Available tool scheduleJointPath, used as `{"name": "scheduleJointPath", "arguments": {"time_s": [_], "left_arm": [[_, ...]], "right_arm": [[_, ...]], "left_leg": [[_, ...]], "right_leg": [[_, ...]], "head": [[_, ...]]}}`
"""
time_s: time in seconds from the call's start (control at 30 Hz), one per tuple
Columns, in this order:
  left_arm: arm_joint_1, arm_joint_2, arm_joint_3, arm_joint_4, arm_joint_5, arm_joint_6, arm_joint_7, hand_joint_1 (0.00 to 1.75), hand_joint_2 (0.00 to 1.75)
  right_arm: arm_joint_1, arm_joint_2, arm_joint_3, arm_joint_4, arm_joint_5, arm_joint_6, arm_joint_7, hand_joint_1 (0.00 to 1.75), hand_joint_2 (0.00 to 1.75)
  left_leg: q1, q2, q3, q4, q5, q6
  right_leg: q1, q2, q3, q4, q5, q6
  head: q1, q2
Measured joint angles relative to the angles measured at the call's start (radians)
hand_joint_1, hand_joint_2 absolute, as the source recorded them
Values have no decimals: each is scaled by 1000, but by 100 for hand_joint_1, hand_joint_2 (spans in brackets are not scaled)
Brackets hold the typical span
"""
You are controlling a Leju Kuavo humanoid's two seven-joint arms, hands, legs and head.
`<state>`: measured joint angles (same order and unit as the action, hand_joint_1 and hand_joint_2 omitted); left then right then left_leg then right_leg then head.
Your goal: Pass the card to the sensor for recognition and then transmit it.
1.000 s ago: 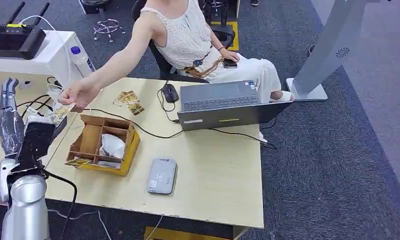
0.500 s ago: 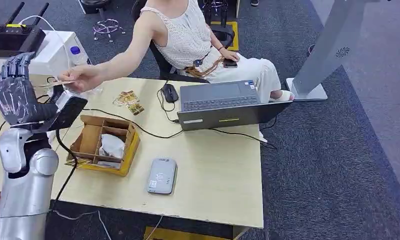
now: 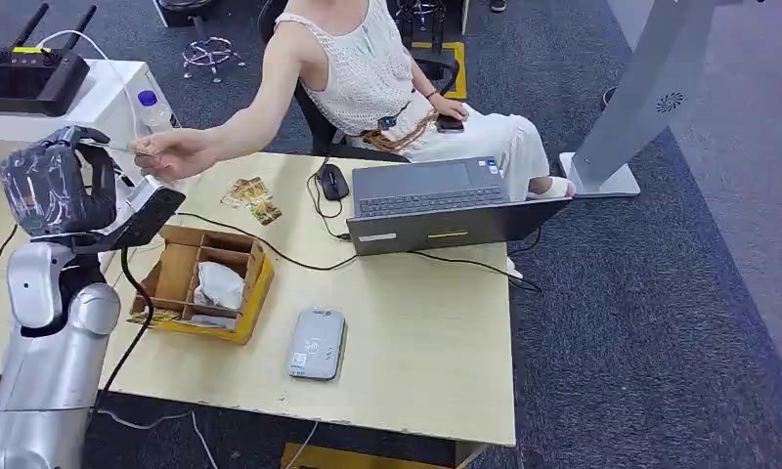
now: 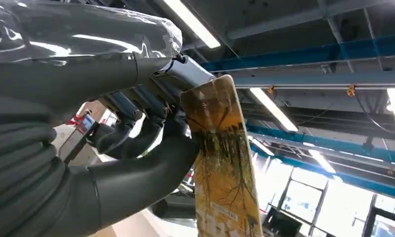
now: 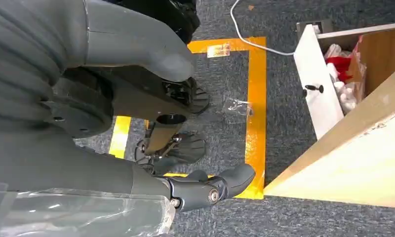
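While your left hand (image 3: 50, 186) is raised at the table's (image 3: 416, 332) left end, you have one card (image 4: 225, 163) pinched in it: the left wrist view shows the thumb (image 4: 136, 177) on one face and the darker fingers (image 4: 136, 111) curled onto the other, clamped on its near end. That card is yellow-brown with a tree-like print. Its long axis runs out past the fingertips, away from the palm, free end clear of the fingers. In the head view it reads as a thin sliver between your fingers and a person's hand (image 3: 172, 151), which reaches in right beside yours; contact with the card, cannot tell.

Your right hand (image 5: 185, 148) hangs low over the floor beside the table edge, fingers loosely curled and apart, holding nothing.

Counts on the table: one grey card reader (image 3: 317, 343) near the front edge, well apart from your left fingers; one cardboard box with dividers (image 3: 203, 283) just below that hand; a small cluster of loose cards (image 3: 252, 197), number hard to tell, past the box; one laptop (image 3: 436, 203); one mouse (image 3: 333, 181). One seated person (image 3: 368, 68) behind the table.
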<state>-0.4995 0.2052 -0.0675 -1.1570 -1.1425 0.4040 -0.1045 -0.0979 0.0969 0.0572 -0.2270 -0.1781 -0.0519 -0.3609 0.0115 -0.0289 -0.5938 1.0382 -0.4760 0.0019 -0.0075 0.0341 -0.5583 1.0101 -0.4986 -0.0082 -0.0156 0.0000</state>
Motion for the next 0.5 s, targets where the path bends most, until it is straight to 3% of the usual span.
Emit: {"name": "scheduleJointPath", "arguments": {"time_s": [0.5], "left_arm": [[-1,-2,-6,37,24,26,-14,175,175]], "right_arm": [[0,0,0,2,11,0,-6,0,175]], "left_leg": [[0,0,0,0,0,0]], "right_leg": [[0,0,0,0,0,0]], "head": [[0,0]]}}
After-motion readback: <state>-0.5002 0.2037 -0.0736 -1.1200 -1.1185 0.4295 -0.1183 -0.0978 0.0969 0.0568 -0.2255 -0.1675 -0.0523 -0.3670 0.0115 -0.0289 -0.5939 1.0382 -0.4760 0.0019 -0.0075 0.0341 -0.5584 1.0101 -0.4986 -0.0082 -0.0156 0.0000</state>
